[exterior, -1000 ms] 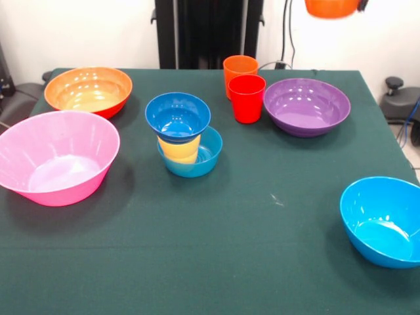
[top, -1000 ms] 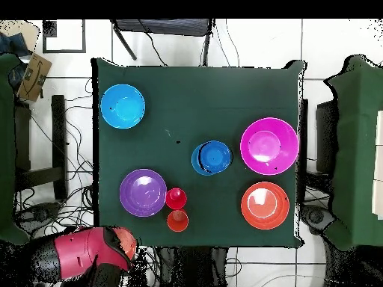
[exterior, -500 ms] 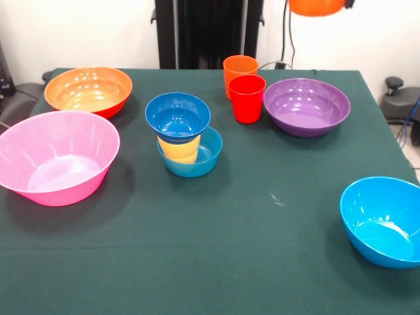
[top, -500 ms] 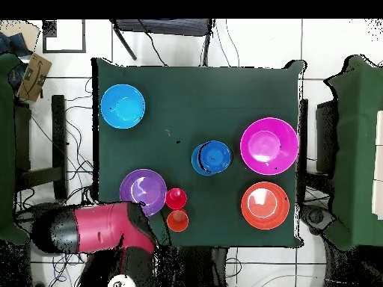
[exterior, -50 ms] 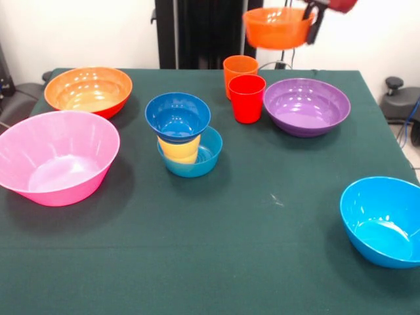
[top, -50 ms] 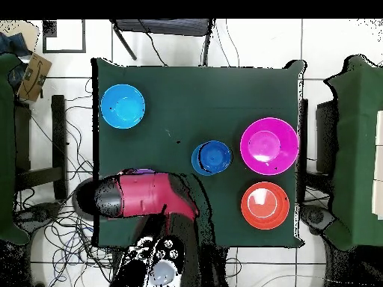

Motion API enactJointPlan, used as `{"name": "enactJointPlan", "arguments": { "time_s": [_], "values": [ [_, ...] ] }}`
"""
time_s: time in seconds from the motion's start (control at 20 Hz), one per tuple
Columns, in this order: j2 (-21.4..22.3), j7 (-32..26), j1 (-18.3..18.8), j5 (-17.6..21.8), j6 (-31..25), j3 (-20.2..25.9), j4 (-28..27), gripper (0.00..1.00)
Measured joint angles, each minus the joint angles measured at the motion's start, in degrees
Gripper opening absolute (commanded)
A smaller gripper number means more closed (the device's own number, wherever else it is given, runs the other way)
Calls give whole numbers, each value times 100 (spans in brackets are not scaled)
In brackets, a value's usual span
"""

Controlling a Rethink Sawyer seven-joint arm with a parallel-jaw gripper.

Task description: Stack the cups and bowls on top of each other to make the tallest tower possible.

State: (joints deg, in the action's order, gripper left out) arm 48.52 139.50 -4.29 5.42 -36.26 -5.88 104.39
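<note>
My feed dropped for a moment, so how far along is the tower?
Done: a small blue plastic bowl sits on the yellow plastic cup, nested in another small blue bowl. In hand: the gripper carries the small orange plastic bowl above the table. Left: the pink, large orange, purple and bright blue bowls, orange and red cups.

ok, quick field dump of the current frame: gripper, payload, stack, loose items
gripper: gripper at top right of the front view, shut on small orange bowl
payload: small orange bowl, held in the air above the table's far edge
stack: small blue bowl on yellow cup, which sits in a lighter blue bowl
cups loose: orange cup behind red cup, close together
bowls loose: pink bowl, large orange bowl, purple bowl, bright blue bowl
arm in overhead view: covers the purple bowl and both loose cups
</note>
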Motion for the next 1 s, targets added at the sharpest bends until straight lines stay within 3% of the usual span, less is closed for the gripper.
{"name": "enactJointPlan", "arguments": {
  "time_s": [0.45,1.0],
  "values": [
    [-140,-1,825,349,4,310,-276,0],
    [-509,-1,1037,711,4,604,-600,0]
  ]
}}
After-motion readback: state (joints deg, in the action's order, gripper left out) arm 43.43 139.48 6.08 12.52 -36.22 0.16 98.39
